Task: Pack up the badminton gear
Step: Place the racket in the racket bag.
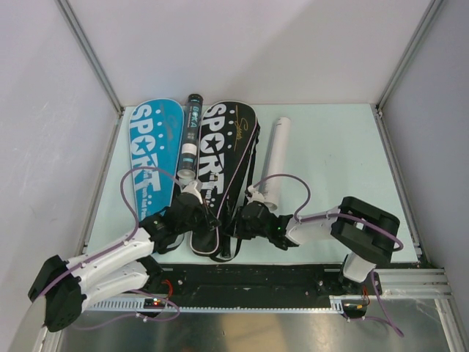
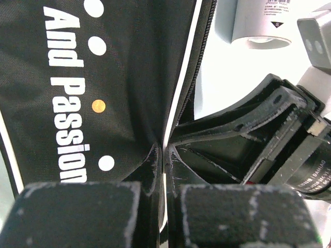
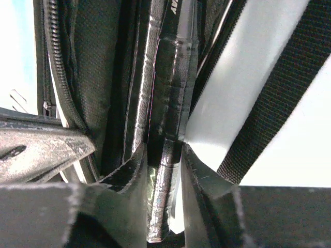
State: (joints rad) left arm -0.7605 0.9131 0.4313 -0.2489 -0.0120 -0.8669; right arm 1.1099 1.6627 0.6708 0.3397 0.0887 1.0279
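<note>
Between the two dark fingers (image 2: 77,212) of the left tool (image 2: 163,155) sits the white-trimmed edge of the black cover (image 2: 119,77). The fingers are almost together, so this tool pinches the cover's edge. White words and dots show on the cover just past the fingertips. Just to the right of the left tool is the right tool (image 3: 164,155), very near it. The right tool is narrow too, and it grips a racket handle (image 3: 170,93) wrapped in shiny black tape. The handle runs straight away from this tool and goes into the open mouth of the black cover. A zipper (image 3: 54,62) runs along the open edge to the left of the handle, and a black strap (image 3: 279,103) lies to the right of it. From above, both tools are at the near, thin end of the black cover, which lies flat on the pale green worktop (image 1: 337,161). A blue cover (image 1: 150,147) lies to the left of the left tool. A black tube (image 1: 192,132) lies just past the left tool, between the two covers. A white tube (image 1: 275,161) lies just past the right tool.
</note>
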